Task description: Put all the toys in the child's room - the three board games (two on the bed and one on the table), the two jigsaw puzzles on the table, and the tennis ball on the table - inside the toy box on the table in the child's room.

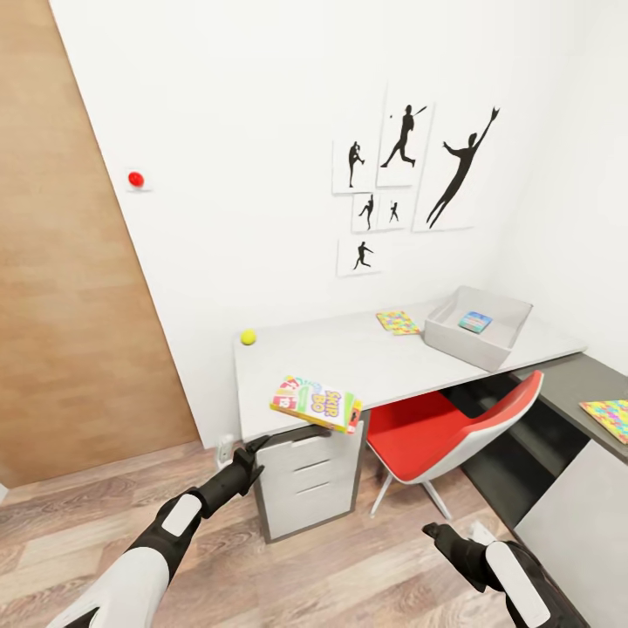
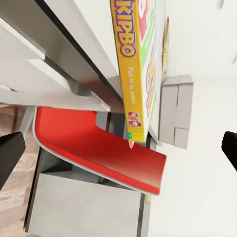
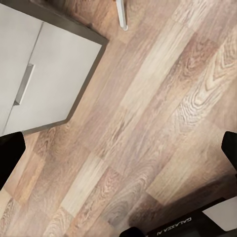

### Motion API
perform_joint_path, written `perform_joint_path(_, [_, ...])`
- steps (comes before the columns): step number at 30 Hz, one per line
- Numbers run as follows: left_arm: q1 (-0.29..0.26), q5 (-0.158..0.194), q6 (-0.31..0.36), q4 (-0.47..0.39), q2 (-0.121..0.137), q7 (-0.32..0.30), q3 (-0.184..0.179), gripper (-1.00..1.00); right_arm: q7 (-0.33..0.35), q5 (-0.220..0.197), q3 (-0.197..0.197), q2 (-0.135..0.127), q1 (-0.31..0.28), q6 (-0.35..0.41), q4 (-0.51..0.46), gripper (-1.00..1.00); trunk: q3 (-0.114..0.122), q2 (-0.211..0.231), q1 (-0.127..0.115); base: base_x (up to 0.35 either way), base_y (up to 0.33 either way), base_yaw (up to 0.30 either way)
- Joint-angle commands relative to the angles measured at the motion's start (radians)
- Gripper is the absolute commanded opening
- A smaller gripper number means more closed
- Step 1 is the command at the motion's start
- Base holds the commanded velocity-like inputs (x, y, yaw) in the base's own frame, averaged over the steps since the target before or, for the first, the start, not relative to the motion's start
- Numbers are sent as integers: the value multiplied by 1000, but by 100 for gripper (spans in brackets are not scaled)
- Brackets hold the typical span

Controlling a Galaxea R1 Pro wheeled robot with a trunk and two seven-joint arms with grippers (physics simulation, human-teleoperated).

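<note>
Yellow-green-red game box [image 1: 316,404] lies at the front edge of the bench [image 1: 349,358], one corner jutting past the edge above the white drawers [image 1: 305,475]. Left claw [image 1: 251,451] hangs just below and in front of that edge, jaws spread, empty; in the left wrist view the box's yellow side [image 2: 129,74] lies between the two finger tips but further off, not yet touched. Right claw [image 1: 436,534] is low over the wood floor [image 3: 143,123], jaws also spread, empty.

Grey toy box [image 1: 478,327] stands at the far end of the bench and already has one small pale blue game [image 1: 474,322] inside. One puzzle [image 1: 398,322] lies just beside the toy box, a second [image 1: 609,408] on the lower dark section. Tennis ball [image 1: 249,337] is near the wall, well apart from the rest.

Judged step: approach and grasp of the overhanging game box with the left claw.

To do well:
- raise the claw to the level of the box's edge;
- take the jutting corner, one finger above, one below;
- avoid pushing it inward or tipping it off;
- mind the red chair [image 1: 453,432] during the carry.
</note>
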Motion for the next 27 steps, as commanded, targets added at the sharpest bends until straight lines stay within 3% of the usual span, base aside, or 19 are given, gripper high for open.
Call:
perform_joint_path(1, [-1, 3, 8, -1, -1, 0, 4, 100, -9, -11, 0, 0, -1, 3, -2, 100, -1, -1, 0, -2, -174, 0])
perform_joint_path(9, [-1, -1, 5, -1, -1, 0, 5, 100, -9, -11, 0, 0, 0, 2, -2, 100, -1, -1, 0, -1, -166, 0])
perform_joint_path(27, [-1, 0, 3, 0, -1, 0, 5, 100, -9, -12, -3, 2, -1, 3, -2, 100, -1, -1, 0, 0, -8, 0])
